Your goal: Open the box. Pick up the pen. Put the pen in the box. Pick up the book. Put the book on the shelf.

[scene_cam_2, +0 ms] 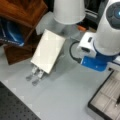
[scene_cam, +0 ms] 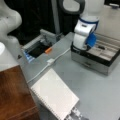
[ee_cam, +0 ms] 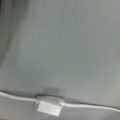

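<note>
The box point(scene_cam: 90, 63) stands open at a front view's right, its grey compartments point(scene_cam_2: 105, 100) showing. A thin dark pen point(scene_cam: 101, 47) lies inside it, also seen as the pen point(scene_cam_2: 118, 100) at the frame's edge. The white spiral-bound book point(scene_cam: 53, 96) lies on the grey table beside the reddish-brown shelf point(scene_cam: 15, 95). In a front view the book point(scene_cam_2: 48, 51) has silvery clip-like pieces point(scene_cam_2: 35, 75) sticking out from its near end, and the shelf point(scene_cam_2: 25, 10) is at top left. My gripper shows in both front views. The wrist view looks down on bare table and a cable.
A white cable with an inline switch point(scene_cam: 50, 61) crosses the table; the same switch point(ee_cam: 48, 105) fills the wrist view's bottom. An orange item point(scene_cam: 48, 50) lies by a dark recess point(scene_cam: 37, 49). The arm's gripper hangs by the box. A black perforated board point(scene_cam_2: 12, 107) lies at bottom left.
</note>
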Motion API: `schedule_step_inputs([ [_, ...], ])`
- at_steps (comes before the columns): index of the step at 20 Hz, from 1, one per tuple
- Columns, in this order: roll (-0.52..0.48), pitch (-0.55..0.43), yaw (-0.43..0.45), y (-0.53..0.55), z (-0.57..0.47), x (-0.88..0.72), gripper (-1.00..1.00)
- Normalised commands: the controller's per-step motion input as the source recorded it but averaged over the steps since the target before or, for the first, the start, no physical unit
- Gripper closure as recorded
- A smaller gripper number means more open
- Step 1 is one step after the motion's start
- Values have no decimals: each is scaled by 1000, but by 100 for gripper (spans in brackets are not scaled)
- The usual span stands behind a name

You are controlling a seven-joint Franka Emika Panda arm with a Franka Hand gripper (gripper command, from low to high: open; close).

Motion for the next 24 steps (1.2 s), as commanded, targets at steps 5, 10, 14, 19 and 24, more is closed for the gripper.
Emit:
schedule_step_inputs([
  [5,-242,-8,315,-646,1,-221,-100],
  [10,-193,-56,279,-451,-10,-226,-100],
  [14,-277,-76,263,-345,-12,-217,-100],
  [19,-339,-84,243,-373,-13,-203,-100],
  [24,-272,-81,150,-363,-37,-207,-100],
])
